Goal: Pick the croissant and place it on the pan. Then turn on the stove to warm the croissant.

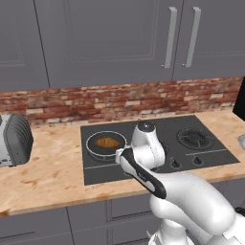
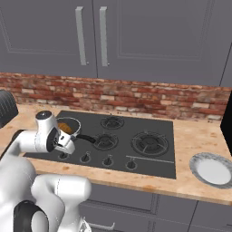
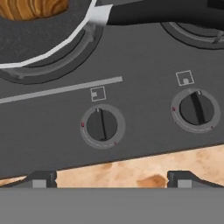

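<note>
Hand [image 3: 112, 178] hangs wide open and empty over the stove's [image 3: 144, 109] near edge, its tips straddling the left knob [image 3: 102, 125]. That knob looks small, rigid and smooth; pinching across its raised bar should turn it. Already in the pan [image 1: 106, 144] on the far-left burner lies the croissant [image 1: 107, 142], soft and flaky. Arm only partly hides the hand in both base views; knob markings are too small to read.

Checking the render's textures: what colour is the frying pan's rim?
Light silvery-white, on the round dark frying pan; clearest in the hand view.
</note>
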